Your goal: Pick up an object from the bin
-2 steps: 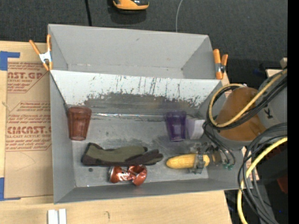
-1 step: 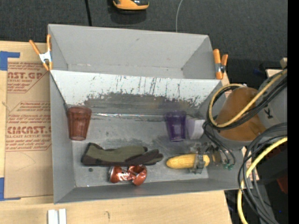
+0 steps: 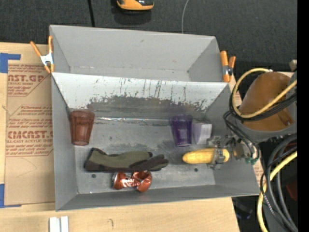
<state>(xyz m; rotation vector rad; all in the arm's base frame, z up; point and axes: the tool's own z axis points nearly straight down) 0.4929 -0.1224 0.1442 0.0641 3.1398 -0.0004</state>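
My gripper (image 3: 219,152) is low at the bin's right side, against the right end of a yellow corn cob (image 3: 199,156) that lies on the bin floor pointing left. Dark gripper parts cross that end of the cob and hide how it is gripped. Just behind the cob stand a translucent purple cup (image 3: 182,130) and a small pale box (image 3: 203,132).
A dark brown glove (image 3: 123,160) lies stretched along the front of the floor, with a crushed red can (image 3: 132,180) in front of it. A reddish-brown cup (image 3: 81,126) stands at the left wall. The arm with its orange cover and cables hangs over the bin's right rim.
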